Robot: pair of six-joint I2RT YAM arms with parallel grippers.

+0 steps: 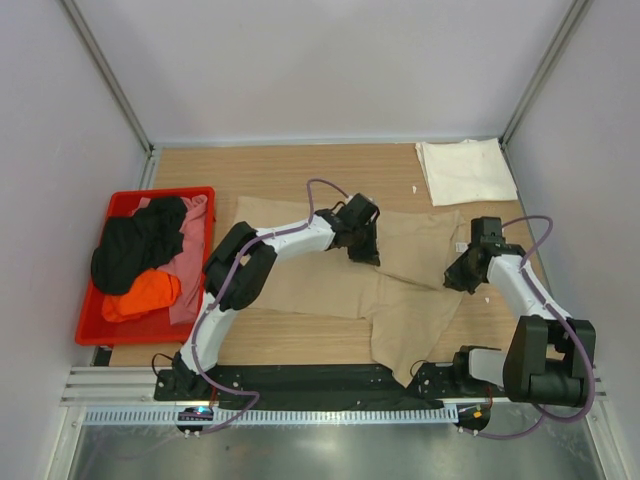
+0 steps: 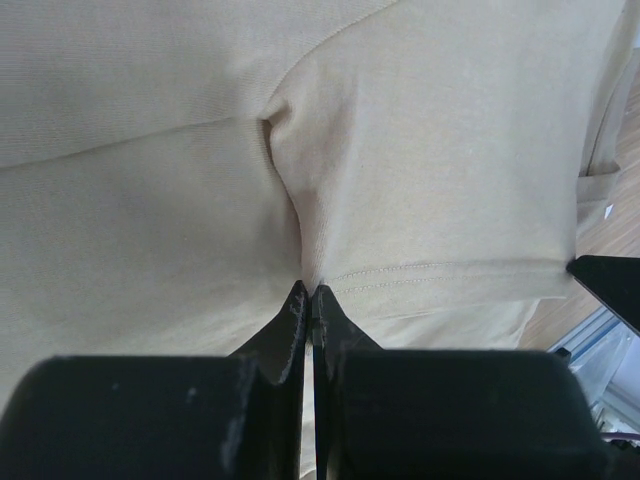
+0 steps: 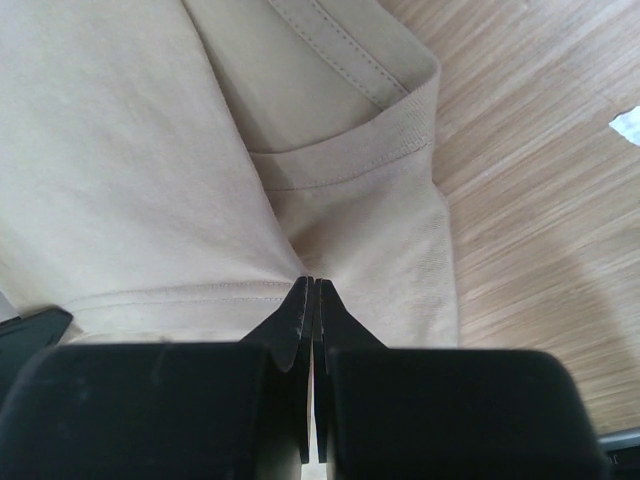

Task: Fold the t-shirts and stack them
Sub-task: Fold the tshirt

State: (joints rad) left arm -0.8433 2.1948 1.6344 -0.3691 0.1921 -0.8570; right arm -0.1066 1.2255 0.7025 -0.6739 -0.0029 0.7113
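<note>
**Both claws pinched shut on the tan shirt; three shirts in the bin**

Well off to the left of the left claw (image 1: 362, 245) sits a red rectangular plastic bin (image 1: 100, 325). It holds a crumpled black cloth t-shirt (image 1: 135, 245) on top, a pink cloth t-shirt (image 1: 190, 270) along the side nearer the claw, and a bunched orange cloth t-shirt (image 1: 142, 295) at the near end.

A tan cloth t-shirt (image 1: 330, 280) lies spread across the light wooden table (image 1: 290, 170), under and between the two claws. The left claw (image 2: 309, 292) has its jaws pressed together on this shirt. In the left wrist view the cloth rises in a pucker straight ahead of the tips, with a stitched hem just to their right.

The right claw (image 1: 462, 278) stands at the shirt's right-hand edge, jaws likewise closed on the tan cloth. In the right wrist view the right claw (image 3: 309, 285) meets a stitched hem, and bare wood shows to its right.

Beyond the right claw, at the far right corner of the table, lies a folded cream-white cloth t-shirt (image 1: 465, 170), apart from the tan one.
</note>
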